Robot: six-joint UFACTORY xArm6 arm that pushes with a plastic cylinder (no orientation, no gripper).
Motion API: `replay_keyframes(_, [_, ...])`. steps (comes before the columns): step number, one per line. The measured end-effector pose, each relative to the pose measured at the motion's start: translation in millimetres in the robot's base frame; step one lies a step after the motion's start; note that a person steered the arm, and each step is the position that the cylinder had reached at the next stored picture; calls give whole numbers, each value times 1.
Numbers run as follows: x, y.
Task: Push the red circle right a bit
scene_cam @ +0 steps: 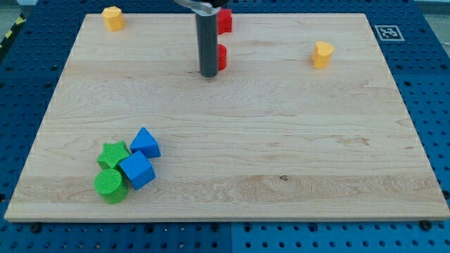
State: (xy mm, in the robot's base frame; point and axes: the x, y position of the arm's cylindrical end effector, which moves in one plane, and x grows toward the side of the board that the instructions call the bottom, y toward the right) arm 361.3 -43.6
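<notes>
Red circle (222,56) partly hidden behind rod, showing on view's right; gripperless tip holds nothing.

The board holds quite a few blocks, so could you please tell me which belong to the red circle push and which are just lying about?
In the job:
- red circle, partly hidden behind the rod
- my tip, in front of the circle

Lying about:
- second red block, shape unclear
- yellow block, top left
- yellow block, right
- blue triangle
- blue cube
- green star
- green cylinder
</notes>
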Motion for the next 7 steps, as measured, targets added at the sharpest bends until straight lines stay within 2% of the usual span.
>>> replay_keyframes(1, [-4,-58])
replay_keyframes(3, [-46,-75])
replay_keyframes(5, [-42,-5])
replay_keyframes(6, [-19,35])
replay_keyframes(7, [13,51])
